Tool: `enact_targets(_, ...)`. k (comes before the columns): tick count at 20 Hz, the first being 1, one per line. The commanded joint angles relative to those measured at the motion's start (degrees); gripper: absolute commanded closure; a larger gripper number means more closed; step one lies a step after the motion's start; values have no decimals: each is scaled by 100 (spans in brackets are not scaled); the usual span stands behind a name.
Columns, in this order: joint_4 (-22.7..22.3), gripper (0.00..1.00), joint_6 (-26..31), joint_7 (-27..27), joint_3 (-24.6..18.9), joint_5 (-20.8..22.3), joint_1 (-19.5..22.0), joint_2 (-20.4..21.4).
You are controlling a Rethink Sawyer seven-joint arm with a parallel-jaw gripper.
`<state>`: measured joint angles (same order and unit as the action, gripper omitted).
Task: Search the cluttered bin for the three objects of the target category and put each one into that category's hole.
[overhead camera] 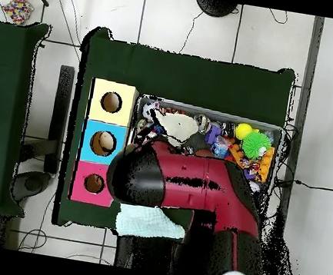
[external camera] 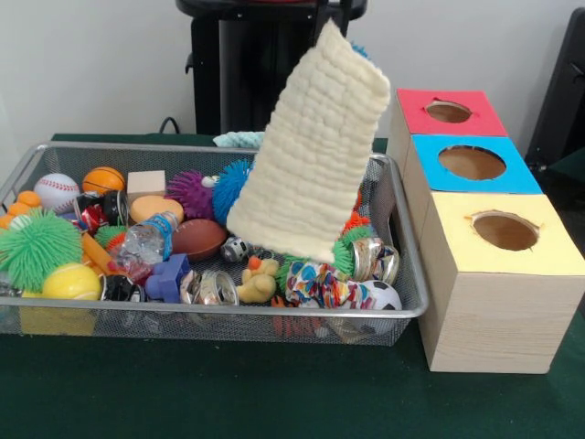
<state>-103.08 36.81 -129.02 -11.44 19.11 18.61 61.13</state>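
Presently, findings by view.

Front view, cloth: a cream waffle-knit cloth (external camera: 313,151) hangs lifted above the right part of the wire bin (external camera: 402,274), its top corner at the upper edge of the picture, its lower hem just over the clutter.
Front view, end effector: hidden above the cloth's top corner; whether it is spread or pinching cannot be told.
Front view, bin contents: baseball (external camera: 57,191), basketball (external camera: 103,178), brown football (external camera: 198,240), green spiky ball (external camera: 37,249), rubber duck (external camera: 259,282), crushed cans, a plastic bottle (external camera: 146,241).
Front view, boxes: three wooden boxes stand just right of the bin, topped red (external camera: 450,112), blue (external camera: 473,163) and yellow (external camera: 505,233), each with a round hole.
Overhead view, arm: the red and black arm (overhead camera: 193,185) reaches over the table (overhead camera: 187,73) to the bin's end nearest the boxes.
Overhead view, cloth: seen pale directly beyond the arm's tip (overhead camera: 175,123), over the bin.
Overhead view, second cloth: a light blue cloth (overhead camera: 150,223) lies on the table beside the arm, outside the bin.
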Motion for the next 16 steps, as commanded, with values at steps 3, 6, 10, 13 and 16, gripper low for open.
enact_targets(3,-22,100,306,460,-94,560,-40,-699)
enact_targets(6,88,100,20,321,-92,700,-76,-933)
enact_targets(10,192,100,-69,218,-23,848,-122,-994)
enact_targets(13,208,100,-17,95,72,942,-222,-1017)
enact_targets(16,132,0,119,83,84,869,-242,-989)
